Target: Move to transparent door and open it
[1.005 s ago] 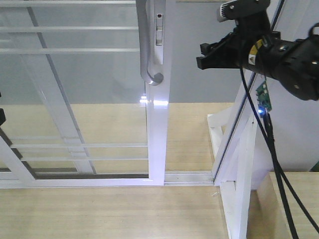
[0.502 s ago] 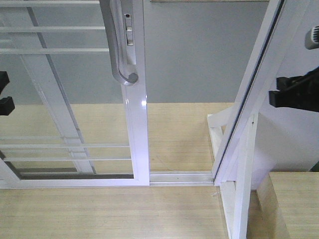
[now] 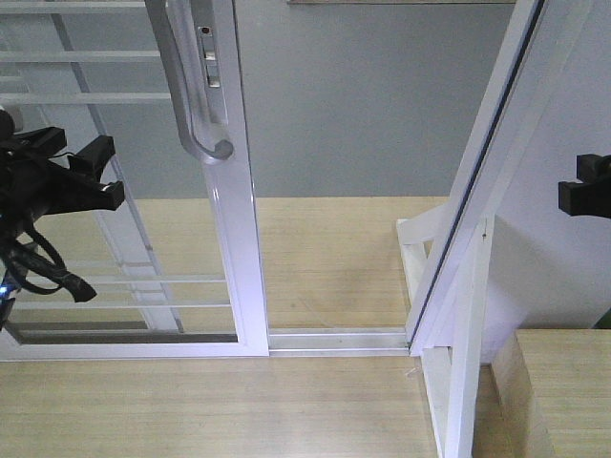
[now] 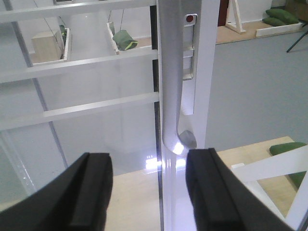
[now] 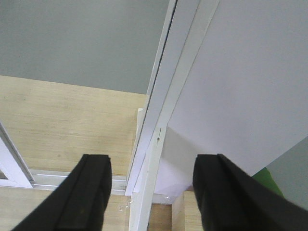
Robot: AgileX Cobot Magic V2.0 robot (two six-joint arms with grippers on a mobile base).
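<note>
My left claw (image 3: 101,174), 9 o'clock: stood apart, empty, near the transparent door (image 3: 239,248). Its grey handle (image 3: 187,86) hung at 11 o'clock. Pale wood floor (image 3: 334,248) and grey wall (image 3: 382,95) filled the middle. White frame post (image 3: 482,181) leaned at 3 o'clock. My right claw (image 3: 571,183) beyond: apart, empty.

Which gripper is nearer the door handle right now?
Left. The left gripper hangs just left of the handle, jaws open, not touching it. The right gripper is far to the right, beyond the white frame post.

left gripper (image 3: 107,173): matte black, blocky | cables (image 3: 59,276): black, looped | right gripper (image 3: 573,183): black
</note>
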